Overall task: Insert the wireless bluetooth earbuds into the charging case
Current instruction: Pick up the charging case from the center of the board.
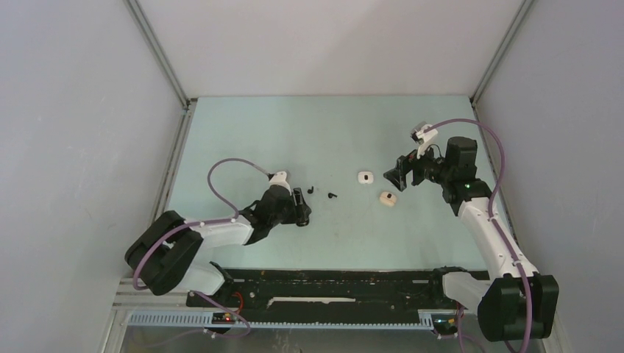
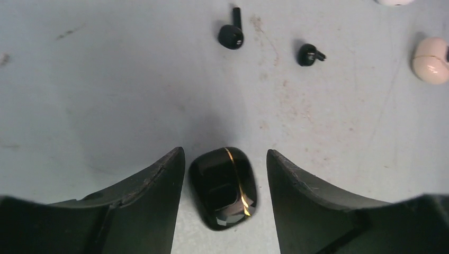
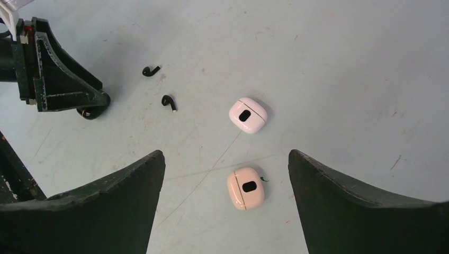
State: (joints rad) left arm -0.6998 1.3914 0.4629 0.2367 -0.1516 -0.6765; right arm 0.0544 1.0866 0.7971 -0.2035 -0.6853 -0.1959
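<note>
wireless bluetooth earbuds [image 2: 231, 36]: 2 black stemmed ones lie loose near the middle of the worktop [image 1: 243, 132], close together, just on the far-edge side of the left tool [image 2: 225, 152]. that tool stands fairly wide, its jaws either side of a glossy black charging case [image 2: 223, 188] with a thin gap on each side, gripping nothing. the right tool [image 3: 225, 153] is wide and empty, facing a white case [image 3: 247, 115] and a beige case [image 3: 245, 188] that lie nearer the right edge. each bud looks very light, hard, smooth and rounded, so it is likely to skid or flip under a pinch. the stem seems the best place to take hold, with a gentle close. the black case looks slippery too and appears shut, so it probably needs opening first.
</note>
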